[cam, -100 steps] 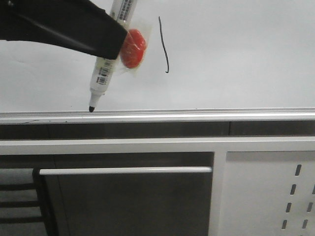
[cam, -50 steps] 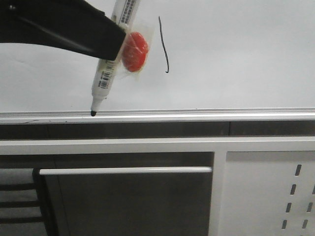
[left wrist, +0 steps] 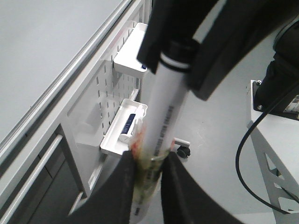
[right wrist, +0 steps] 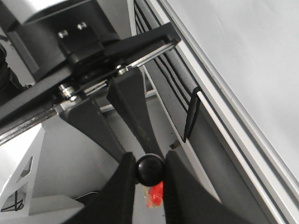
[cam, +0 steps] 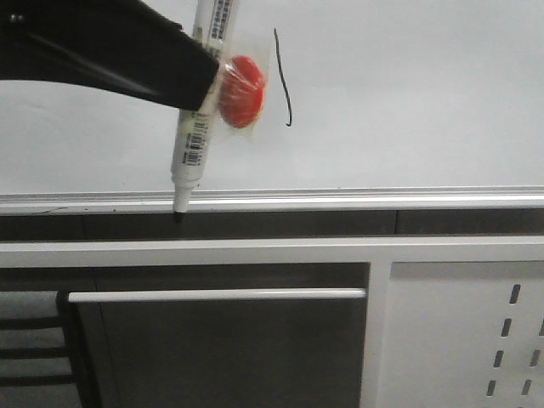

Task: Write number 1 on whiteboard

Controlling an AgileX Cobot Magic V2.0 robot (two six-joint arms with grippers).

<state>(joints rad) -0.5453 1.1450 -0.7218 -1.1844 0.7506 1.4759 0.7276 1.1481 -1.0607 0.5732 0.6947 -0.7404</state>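
On my front feed, the number 1 (cam: 283,78) stands as a thin black stroke on the whiteboard (cam: 408,93), just right of a red blob (cam: 240,80) taped to the marker (cam: 197,119), whose black tip sits below the silver rail (cam: 340,200). In the left wrist feed, the left claw (left wrist: 148,163) is clamped narrow on the marker barrel. In the right wrist feed, the right claw (right wrist: 148,164) pinches the marker's black end.

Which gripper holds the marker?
Both: the left gripper clamps the white marker, and the right gripper pinches its black end.
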